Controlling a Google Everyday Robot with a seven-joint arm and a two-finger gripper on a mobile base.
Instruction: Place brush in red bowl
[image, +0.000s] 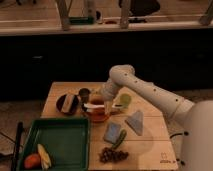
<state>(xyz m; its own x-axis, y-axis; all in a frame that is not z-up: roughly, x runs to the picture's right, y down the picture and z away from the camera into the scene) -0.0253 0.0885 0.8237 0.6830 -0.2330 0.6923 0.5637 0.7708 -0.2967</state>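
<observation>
Starting nearest, the red bowl (98, 114) sits mid-table with the brush (100, 106) lying across its rim. Just above, the gripper (107, 103) hovers. This looks like the release step; next, lifting clear seems due.

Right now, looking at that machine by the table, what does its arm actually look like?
The arm is smooth, glossy white, built of thick rounded tubes joined at a bulbous elbow, growing from a bulky white body. Small dark dots run along it, and a dark cable is visible near its base. Its gripper, over the red bowl, looks pale and slim.
</observation>
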